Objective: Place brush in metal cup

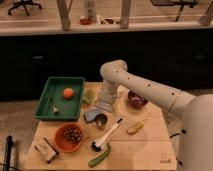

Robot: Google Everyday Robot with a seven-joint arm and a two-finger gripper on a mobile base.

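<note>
gripper (102, 107) just 12 o'clock of metal cup (101, 121), state can't tell. brush (109, 132) flat on desk (145, 147), cup's 5 o'clock. Risk: reach clips cup, topples it.

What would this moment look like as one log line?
gripper: over table, near metal cup | brush: lying on table, not held | metal cup: no brush inside
</note>
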